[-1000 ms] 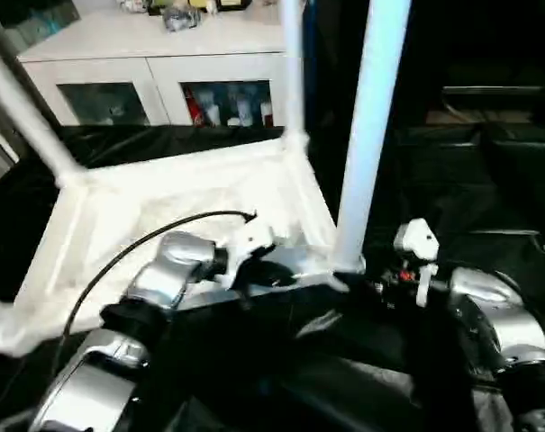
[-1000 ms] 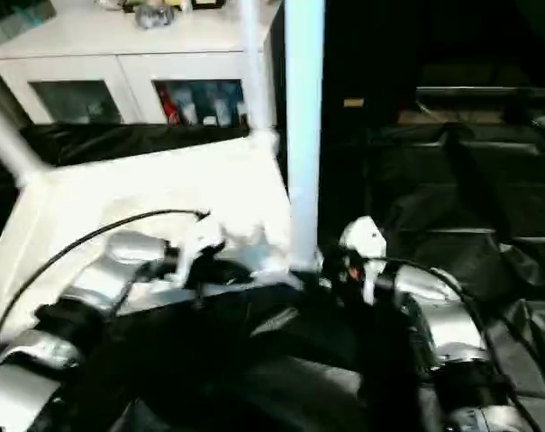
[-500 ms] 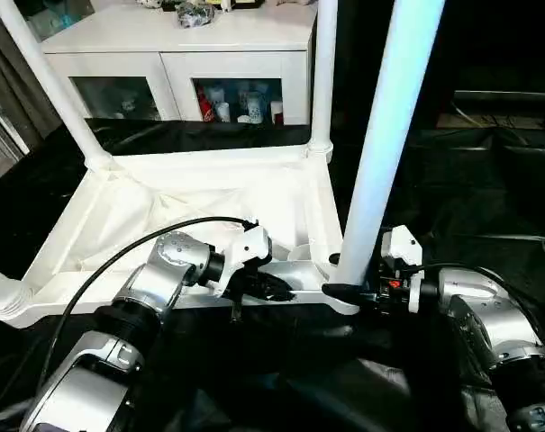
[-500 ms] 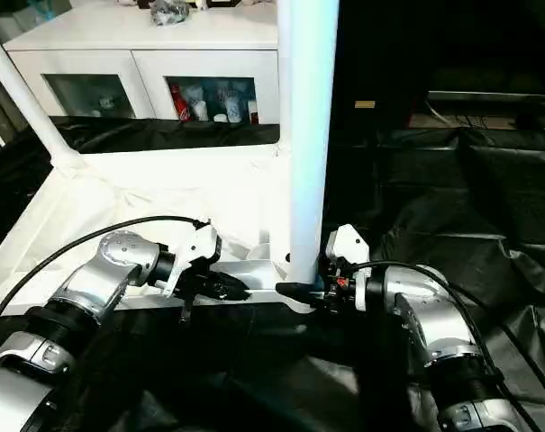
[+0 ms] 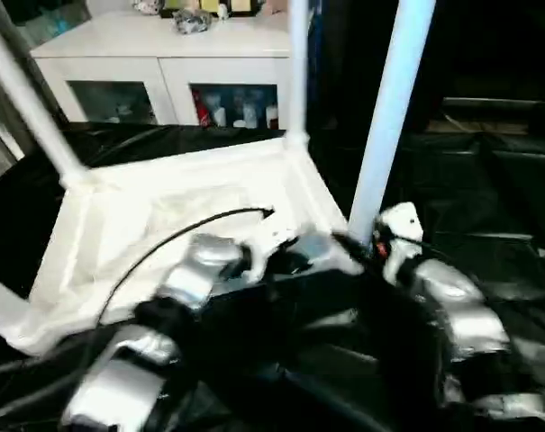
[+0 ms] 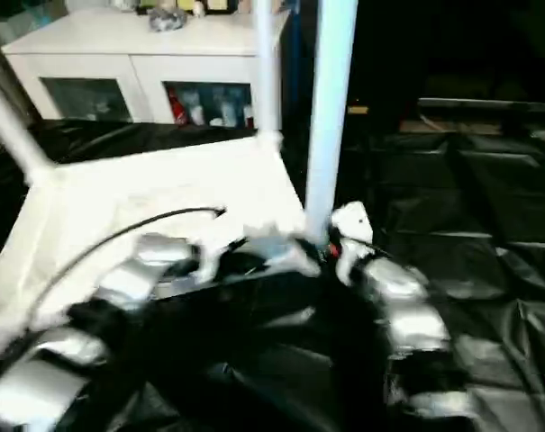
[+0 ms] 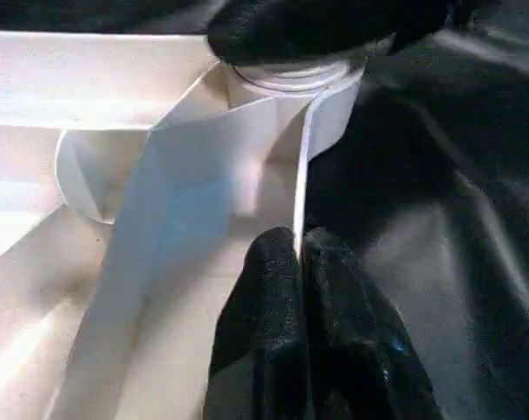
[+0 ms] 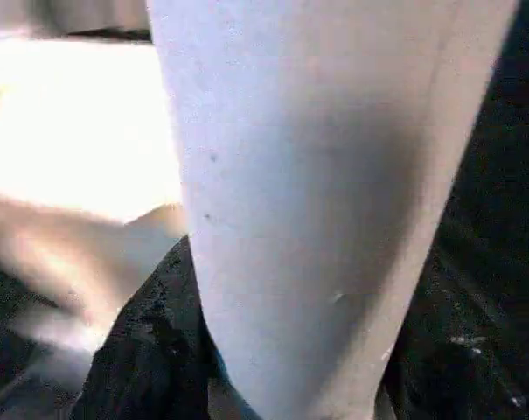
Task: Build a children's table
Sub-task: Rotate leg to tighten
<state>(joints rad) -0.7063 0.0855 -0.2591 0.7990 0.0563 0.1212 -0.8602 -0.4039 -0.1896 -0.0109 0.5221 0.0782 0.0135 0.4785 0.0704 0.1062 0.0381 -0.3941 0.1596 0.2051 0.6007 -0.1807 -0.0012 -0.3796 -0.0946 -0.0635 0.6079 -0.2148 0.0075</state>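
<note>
On the black sheet, left gripper [image 7: 299, 262] pinches the upturned table's rim [image 7: 301, 175]; right gripper [image 5: 349, 243] grips a leg [image 5: 389, 108].

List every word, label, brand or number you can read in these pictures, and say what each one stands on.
No text can be read anywhere.
The bottles and cans behind the white cabinet's glass doors may bear labels: too blurred to read.
The items on the cabinet top: too blurred to tell.
The children's table, its legs and both grippers' housings: no marking visible.
</note>
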